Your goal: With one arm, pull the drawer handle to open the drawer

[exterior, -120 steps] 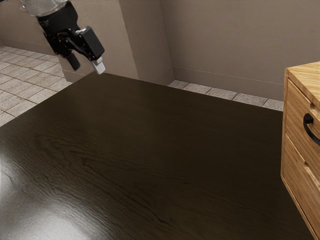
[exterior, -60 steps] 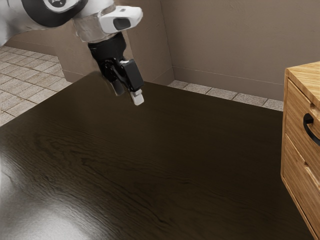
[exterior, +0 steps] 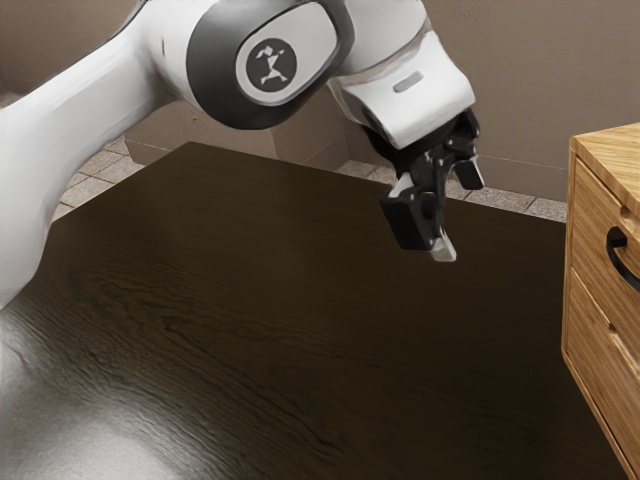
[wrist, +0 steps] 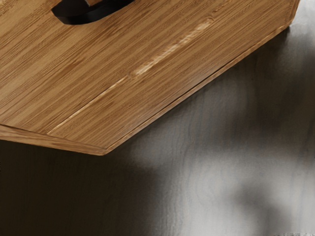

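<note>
Here, the gripper (exterior: pixel 428 243) hangs above the dark desk (exterior: pixel 250 330) toward its far edge, tilted down, fingers parted a little and holding nothing. The wooden cabinet (exterior: pixel 600 330) stands at the desk's edge on the exterior view's right, well apart from the gripper. Its 2 drawer fronts sit flush; the upper drawer (exterior: pixel 595 225) carries the black handle (exterior: pixel 620 258), untouched.

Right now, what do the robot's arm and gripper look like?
The arm is a glossy white, rounded shell. Its big joint has a dark grey cap carrying a round dark emblem with a small white figure. The white wrist housing has a short grey slot. The two-finger gripper is black and angular, with a pale grey pad on one fingertip.
</note>
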Tool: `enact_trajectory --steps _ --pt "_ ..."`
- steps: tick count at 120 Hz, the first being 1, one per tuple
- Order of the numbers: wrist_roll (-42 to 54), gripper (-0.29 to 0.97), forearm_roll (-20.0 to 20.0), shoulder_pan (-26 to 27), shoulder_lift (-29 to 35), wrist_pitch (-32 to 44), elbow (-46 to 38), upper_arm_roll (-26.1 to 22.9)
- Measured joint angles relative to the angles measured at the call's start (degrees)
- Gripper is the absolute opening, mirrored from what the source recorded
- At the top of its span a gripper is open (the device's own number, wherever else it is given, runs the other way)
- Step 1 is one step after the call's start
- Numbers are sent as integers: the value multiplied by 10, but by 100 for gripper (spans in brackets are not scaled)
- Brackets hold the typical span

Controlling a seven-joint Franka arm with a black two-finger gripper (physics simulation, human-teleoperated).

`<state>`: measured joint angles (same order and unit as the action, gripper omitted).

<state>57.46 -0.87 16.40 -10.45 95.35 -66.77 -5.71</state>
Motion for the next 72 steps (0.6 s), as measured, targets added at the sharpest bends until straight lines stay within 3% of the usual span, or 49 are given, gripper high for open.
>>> enact_trajectory --steps 19,41,60,72 --pt "142 68 1 -11 25 64 -76 -9" --pt "271 67 -31 -13 37 151 -119 -15" --pt "356 44 -73 -8 79 189 -147 -19" --pt "399 39 -102 -5 72 199 -148 -23"
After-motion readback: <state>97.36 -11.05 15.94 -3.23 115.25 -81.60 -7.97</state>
